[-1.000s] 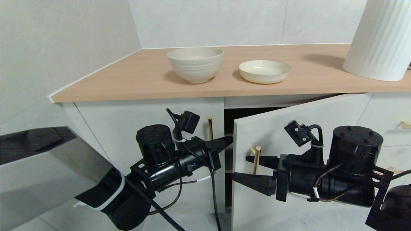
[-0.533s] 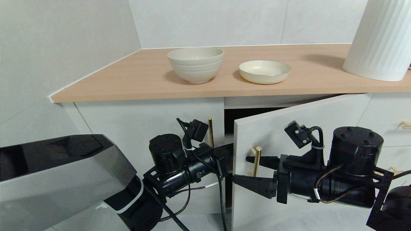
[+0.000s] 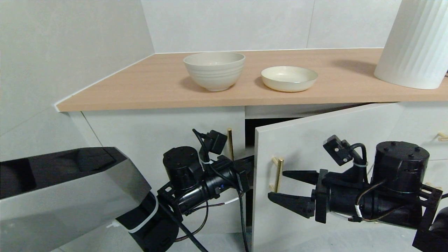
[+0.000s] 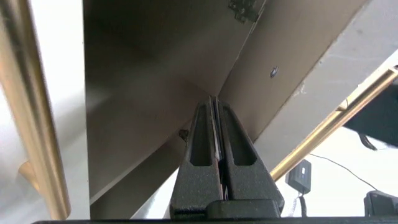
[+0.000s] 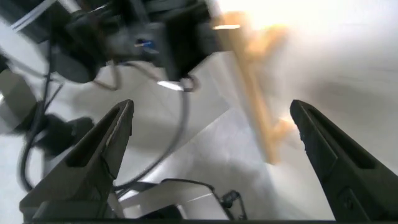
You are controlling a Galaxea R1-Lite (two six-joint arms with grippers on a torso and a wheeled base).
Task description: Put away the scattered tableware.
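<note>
Well, bowl: we judge prob. ceramic, heavy, slick, fragile; grip rim at 6 o'clock.
L pincer: closed.
R pincer: open.

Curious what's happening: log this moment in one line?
left gripper shut, in cabinet gap | right gripper open at door handle | bowl, dish on counter

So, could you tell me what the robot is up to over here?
It is working at the cabinet door under the countertop, which stands partly open. The left gripper, shut, points into the dark gap at the door's free edge. The right gripper is open by the brass handle, not closed on it. The bowl and the shallow dish sit on the countertop, not yet put away.
</note>
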